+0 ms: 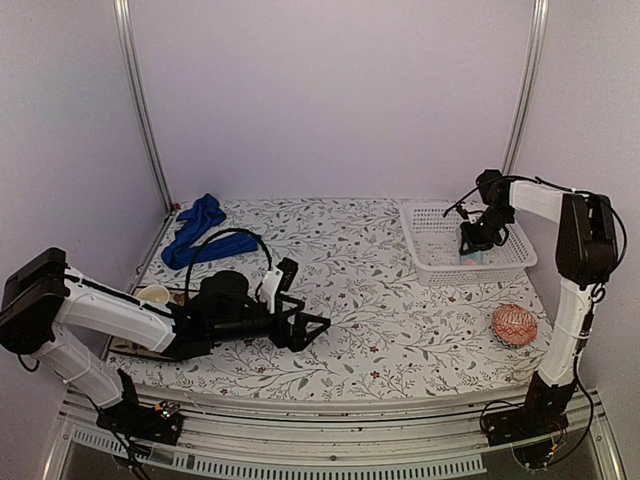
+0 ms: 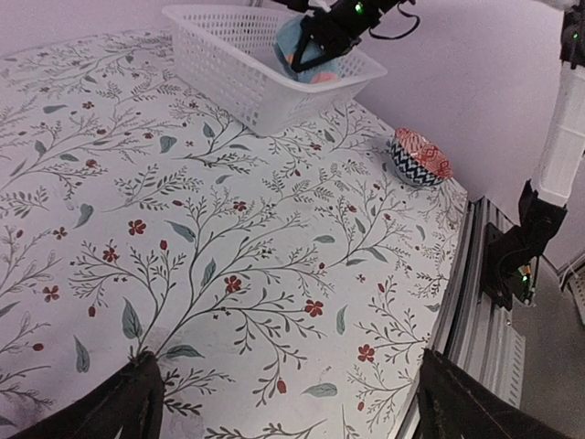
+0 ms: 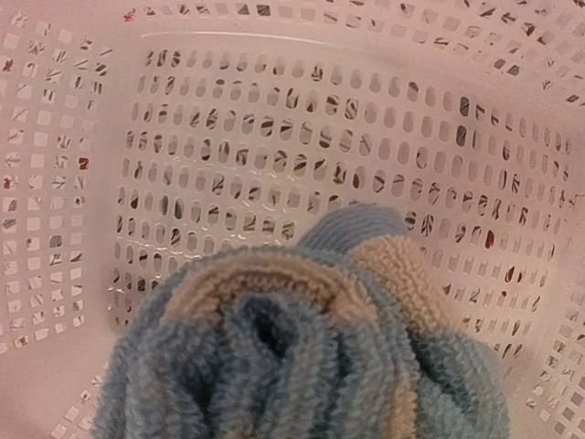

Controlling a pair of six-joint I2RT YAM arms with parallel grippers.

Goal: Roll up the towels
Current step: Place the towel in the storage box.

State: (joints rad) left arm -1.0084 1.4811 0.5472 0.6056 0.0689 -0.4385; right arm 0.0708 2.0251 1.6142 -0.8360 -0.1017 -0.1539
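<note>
Pale lilac walls close in a table (image 1: 400, 345) covered with a floral cloth. At its far left corner the royal-blue towel (image 1: 195, 230) lies loose and crumpled, not rolled.

A white basket (image 1: 430, 265) sits at the far right. The right gripper (image 1: 472, 240) reaches down into it, its fingers clamped on the light-blue towel (image 3: 311, 347). That towel is a rolled bundle with pale bands, held just above the basket's perforated floor. The left wrist view shows the same bundle (image 2: 297, 50) between the dark fingers inside the basket.

The left gripper (image 1: 310, 328) hovers over the near middle of the table. Its fingers (image 2: 128, 402) are spread wide with only bare cloth between them, well apart from both towels.

A patterned bowl (image 1: 514, 325) rests near the right edge, in front of the basket.
</note>
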